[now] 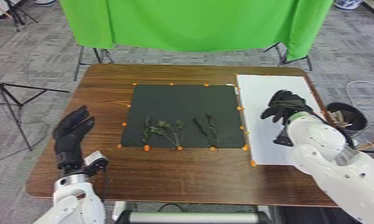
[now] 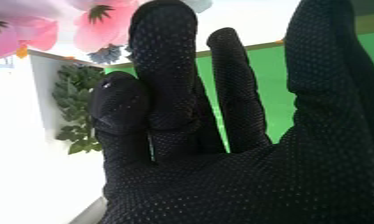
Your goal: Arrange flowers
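Brown table (image 1: 166, 175), gray carpet (image 1: 32, 65), green cloth (image 1: 192, 25) past far edge. Green stems (image 1: 163, 125) on dark mat (image 1: 179, 102), near part. Pink flowers (image 2: 103, 25) in wrist view. Left hand (image 1: 71, 132) nearly closed, left side; right hand (image 1: 288, 101) loose, above white sheet (image 1: 270, 156).

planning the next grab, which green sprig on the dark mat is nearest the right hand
The rightmost sprig on the dark mat; the other sprigs lie farther left, away from the right hand over the white sheet.
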